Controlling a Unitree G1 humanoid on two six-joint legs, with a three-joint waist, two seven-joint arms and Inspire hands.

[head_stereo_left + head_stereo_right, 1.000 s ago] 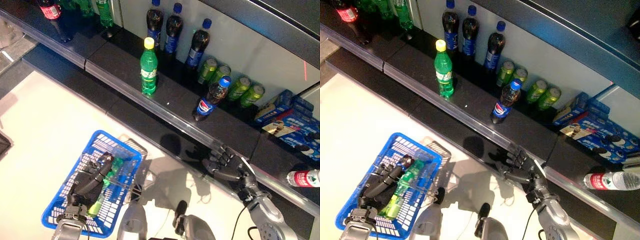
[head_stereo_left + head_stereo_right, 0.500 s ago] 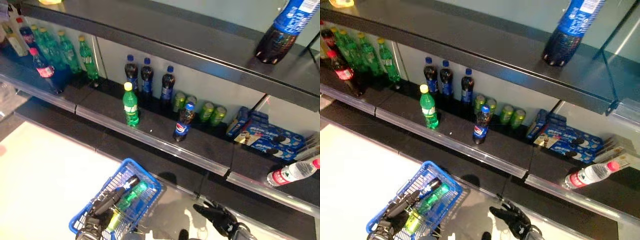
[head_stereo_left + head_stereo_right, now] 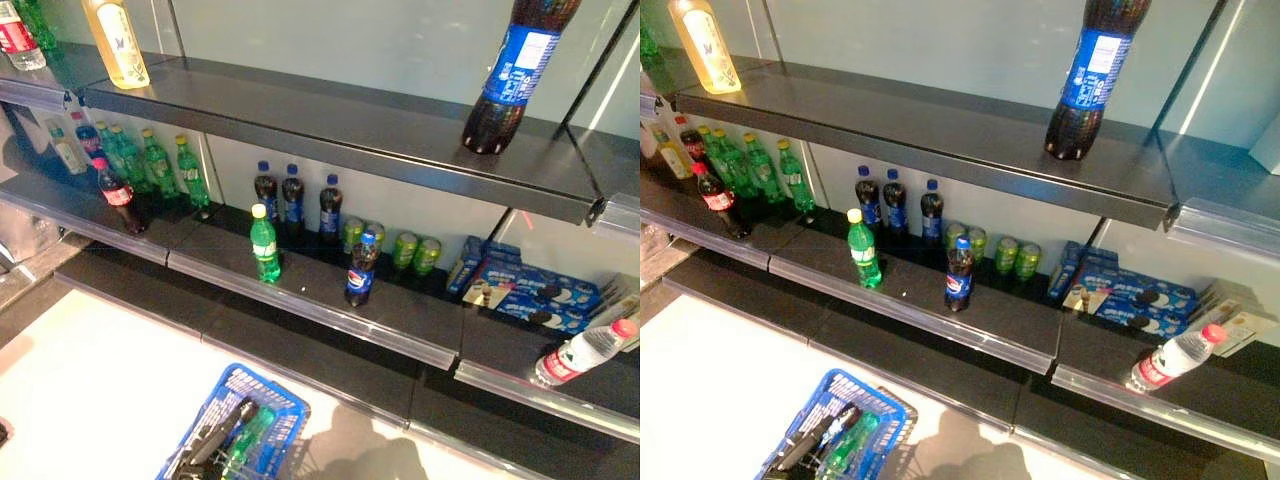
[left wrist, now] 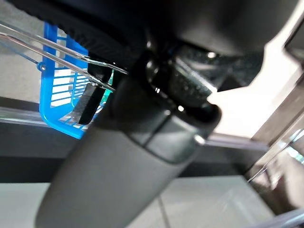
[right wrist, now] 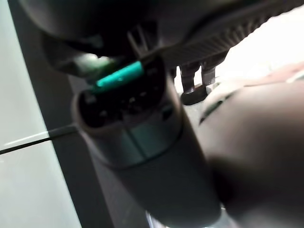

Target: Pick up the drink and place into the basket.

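Nearest you, the blue basket [image 3: 262,402] sits at the bottom edge with the left hand [image 3: 215,442] inside it; you cannot tell how its fingers are set. The drink [image 3: 245,442], a green bottle, lies beside that hand, its long axis running toward the shelves. The right hand shows in neither eye view. Beyond, a green bottle [image 3: 264,244] and a cola bottle [image 3: 359,270] stand on the lower shelf [image 3: 330,310].

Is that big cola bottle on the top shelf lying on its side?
No, the big cola bottle stands upright on the top shelf, with its base on the shelf and its neck pointing up.
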